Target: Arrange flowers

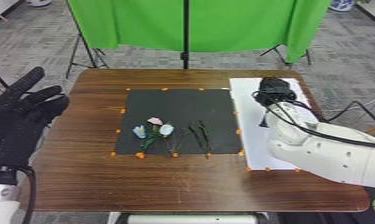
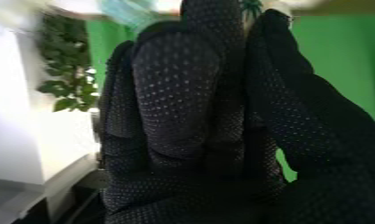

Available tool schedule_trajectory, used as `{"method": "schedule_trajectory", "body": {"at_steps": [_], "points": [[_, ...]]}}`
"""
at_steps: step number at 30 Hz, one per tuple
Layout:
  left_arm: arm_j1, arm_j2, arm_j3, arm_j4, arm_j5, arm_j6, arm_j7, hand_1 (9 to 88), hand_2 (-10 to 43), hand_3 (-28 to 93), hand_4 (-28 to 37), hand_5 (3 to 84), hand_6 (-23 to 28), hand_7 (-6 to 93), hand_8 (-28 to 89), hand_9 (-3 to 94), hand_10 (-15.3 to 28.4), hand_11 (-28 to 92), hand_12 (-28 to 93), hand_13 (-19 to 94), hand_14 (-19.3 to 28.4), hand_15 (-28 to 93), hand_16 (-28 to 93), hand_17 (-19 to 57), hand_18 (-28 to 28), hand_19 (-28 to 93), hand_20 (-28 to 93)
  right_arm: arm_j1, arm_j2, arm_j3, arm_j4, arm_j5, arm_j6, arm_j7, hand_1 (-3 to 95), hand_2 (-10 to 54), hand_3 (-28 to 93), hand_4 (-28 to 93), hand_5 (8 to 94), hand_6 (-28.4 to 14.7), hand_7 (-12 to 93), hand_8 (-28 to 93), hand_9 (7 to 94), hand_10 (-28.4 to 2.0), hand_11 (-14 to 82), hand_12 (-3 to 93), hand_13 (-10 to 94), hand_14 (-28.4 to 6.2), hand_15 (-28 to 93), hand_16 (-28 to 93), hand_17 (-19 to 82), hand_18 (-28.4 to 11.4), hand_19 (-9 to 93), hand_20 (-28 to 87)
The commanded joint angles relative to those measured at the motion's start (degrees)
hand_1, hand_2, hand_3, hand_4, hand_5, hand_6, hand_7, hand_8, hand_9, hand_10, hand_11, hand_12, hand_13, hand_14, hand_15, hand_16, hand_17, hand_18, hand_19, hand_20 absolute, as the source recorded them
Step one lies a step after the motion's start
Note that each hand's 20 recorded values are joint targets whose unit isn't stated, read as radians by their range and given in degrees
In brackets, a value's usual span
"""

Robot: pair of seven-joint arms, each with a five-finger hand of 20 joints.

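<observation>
Had the right robot hand over the far part of a white sheet, at the right of the surface. Had its fingers fairly straight and side by side, with the thumb raised close beside them; saw something pale and teal, badly blurred, past the tips, but could not tell what. Held the left robot hand off the left edge, with fingers long and spread and the thumb apart.

Saw the flowers lying in a loose bunch on a dark grey mat, near its close edge and between the two hands. Found a light blue bloom at the left, small and ragged in outline; a soft pink bloom a little farther off; and a white bloom, fuller and rounder, at the right. Noticed green leaves bunched under the blue and pink heads, and thin stems running toward the near edge of the mat. Just right of those, saw two slim dark green sprigs side by side, narrow and feathery.

Saw small orange marks edging mat and sheet. Beyond the surface, saw a bright green cloth hanging behind a black pole.
</observation>
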Motion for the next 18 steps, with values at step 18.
{"method": "schedule_trajectory", "body": {"at_steps": [18], "points": [[0.52,-0.44,0.16,0.02,0.27,0.02,0.03,23.1,6.7,78,-22.7,32.9,7.9,16.7,-10,34.1,21.3,32,13,27,28.4,62,-11,-5.2,26.3,62,27,-3.02,-16.94,-0.88,-6.95,-0.69,0.2,-5.86,52.6,-9.5,72,-28,87.2,2.4,16,4,92.8,-6.9,13.0,29.9,86,-1.5,56,21,43,-15.5,93,0]]}}
